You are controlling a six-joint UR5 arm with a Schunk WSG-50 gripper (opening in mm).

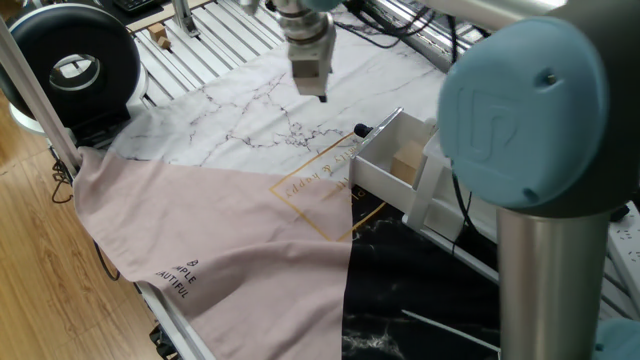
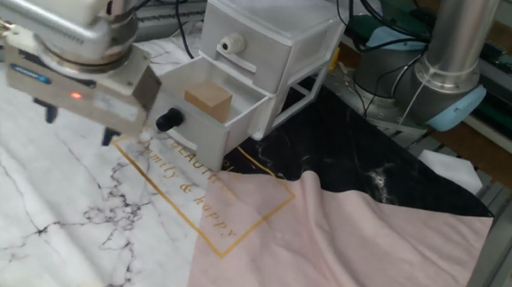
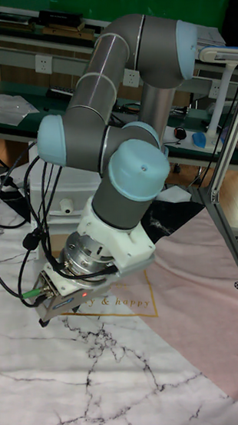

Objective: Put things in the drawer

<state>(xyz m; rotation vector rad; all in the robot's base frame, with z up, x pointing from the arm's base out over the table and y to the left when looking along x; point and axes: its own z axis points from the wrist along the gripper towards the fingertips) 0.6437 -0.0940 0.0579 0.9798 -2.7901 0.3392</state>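
Could go wrong in the closing of the drawer (image 2: 207,124): pulled out from the white cabinet (image 2: 269,40), open, with the wooden cube (image 2: 208,99) already lying inside. Black knob (image 2: 168,120) small and round, so easy to skid off with a push landing off-centre, and easy to skew the drawer in its slot or shove the light cabinet back along the worktop (image 2: 37,203). Another risk: catching the drawer's front wall with a descending fingertip, given the claw (image 2: 77,125) hanging just beside the knob, on its left in the other fixed view. Possible also to snag the pink cloth (image 1: 200,230) lying close to the drawer.

Pose: held above the marble-patterned part of the worktop, wrist pointing down, claw (image 1: 316,88) clear of the surface and empty. Fingers well apart with nothing between them. In the tall fixed view, elbow folded high, forearm sloping down towards the claw (image 3: 54,311).
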